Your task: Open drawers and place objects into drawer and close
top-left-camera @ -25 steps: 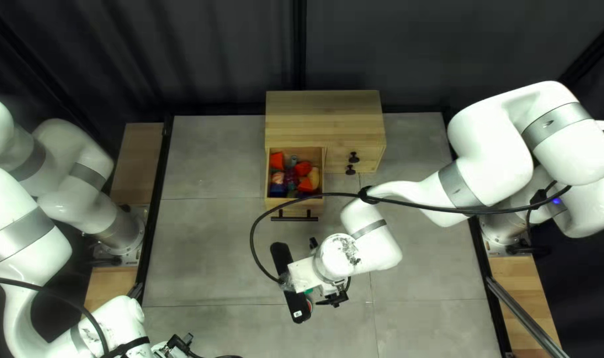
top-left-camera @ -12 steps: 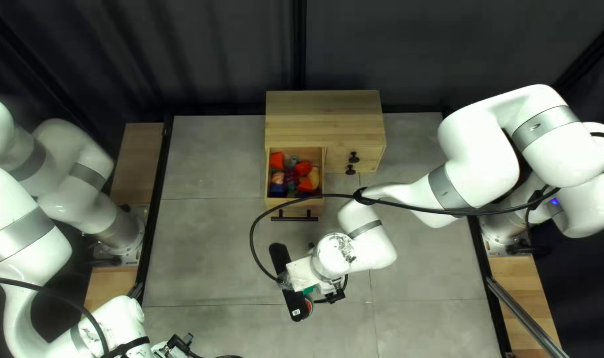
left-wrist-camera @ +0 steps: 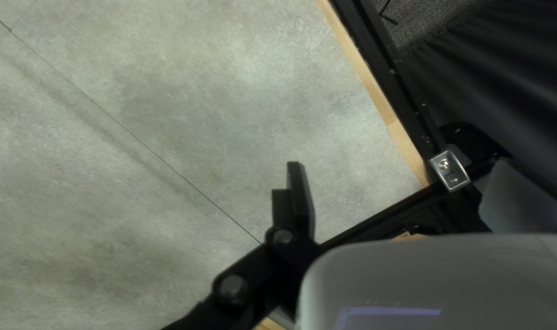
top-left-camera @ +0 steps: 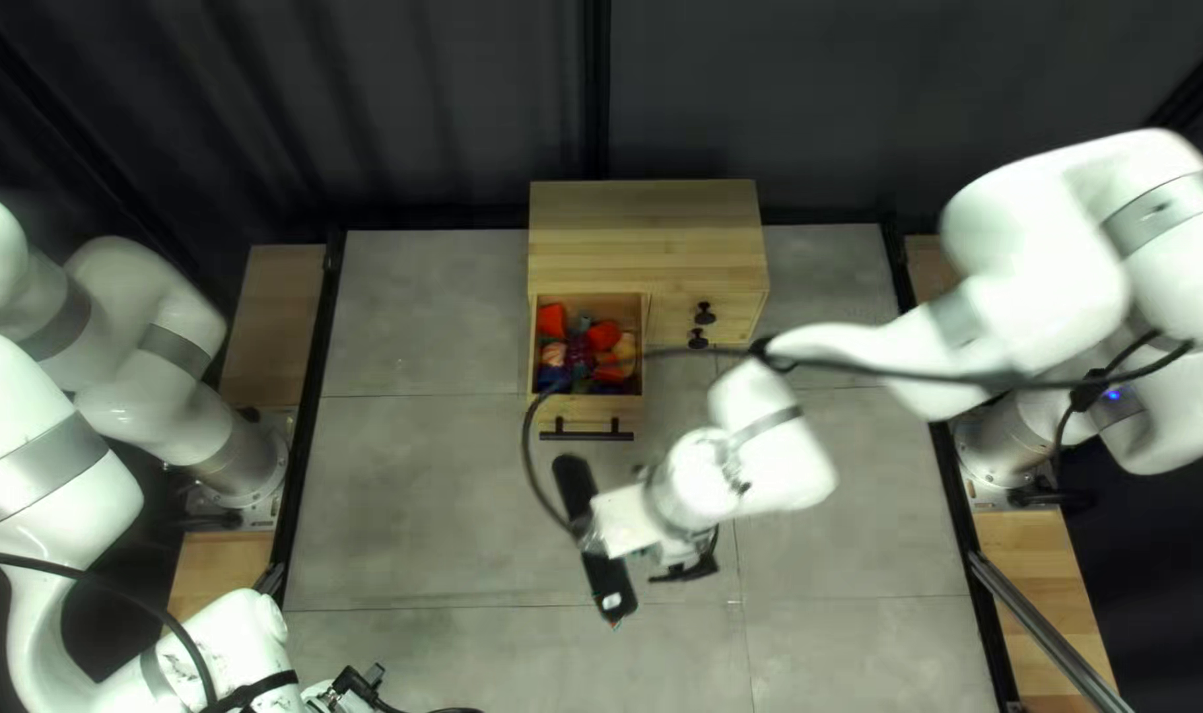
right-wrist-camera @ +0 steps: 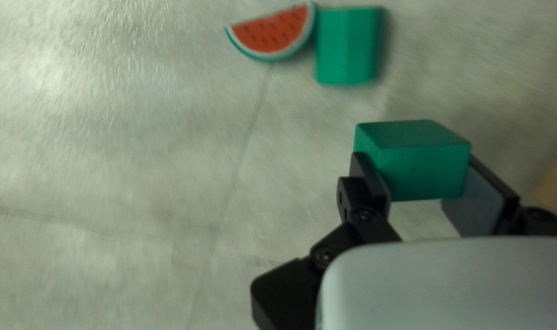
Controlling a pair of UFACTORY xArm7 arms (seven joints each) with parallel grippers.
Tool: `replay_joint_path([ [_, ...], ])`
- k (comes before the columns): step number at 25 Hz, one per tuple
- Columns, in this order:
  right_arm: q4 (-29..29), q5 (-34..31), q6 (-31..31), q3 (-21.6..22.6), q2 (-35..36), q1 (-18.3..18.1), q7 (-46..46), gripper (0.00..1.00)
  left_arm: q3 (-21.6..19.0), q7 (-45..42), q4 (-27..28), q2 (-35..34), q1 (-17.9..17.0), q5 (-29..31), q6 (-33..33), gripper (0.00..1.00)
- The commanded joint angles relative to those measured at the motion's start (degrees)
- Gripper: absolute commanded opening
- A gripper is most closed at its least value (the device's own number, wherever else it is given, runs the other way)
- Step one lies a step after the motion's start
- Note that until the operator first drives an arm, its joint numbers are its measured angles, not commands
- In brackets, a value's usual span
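From where I sit I see the grey table (top-left-camera: 417,502) crossed by thin dark seams, with a dark curtain (top-left-camera: 338,106) behind its far edge and a black upright post (top-left-camera: 598,93) against that cloth. Black rail (top-left-camera: 312,357) lines the table's left edge, pale wooden boards (top-left-camera: 274,317) lie outside its left and right edges, and a silvery bar (top-left-camera: 1044,634) slants along its right side. My left wrist view gives me a metal bracket (left-wrist-camera: 450,172) with two screws at a table corner, and dark textured material (left-wrist-camera: 419,21) beyond the table.
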Motion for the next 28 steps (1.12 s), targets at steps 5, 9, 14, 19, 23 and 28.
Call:
replay_joint_path([
  [5, 3.5, -5.4, 5.0, -4.9, -3.2, -5.1, -1.1, 0.02, 0.0, 0.0, 0.0, 0.0, 0.0, 0.0, 0.0, 1.0],
  [9, 4.8, -5.4, 2.1, -6.5, -0.2, -6.7, -0.8, 0.02, 0.0, 0.0, 0.0, 0.0, 0.0, 0.0, 0.0, 1.0],
  [14, 6.9, -4.2, -2.7, -7.6, 5.2, -8.2, -1.0, 0.03, 0.0, 0.0, 0.0, 0.0, 0.0, 0.0, 0.0, 1.0],
  [19, 6.4, -3.1, -4.8, -8.0, 6.3, -9.1, -1.9, 1.0, 0.0, 0.0, 0.0, 0.0, 0.0, 0.0, 0.0, 1.0],
  [23, 4.2, -0.9, -0.7, -7.5, 1.9, -8.9, -7.1, 1.0, 0.0, 0.0, 0.0, 0.0, 0.0, 0.0, 0.0, 1.0],
  [28, -3.3, 2.1, 7.1, -7.2, -10.0, -7.6, -13.6, 1.0, 0.0, 0.0, 0.0, 0.0, 0.0, 0.0, 0.0, 1.0],
])
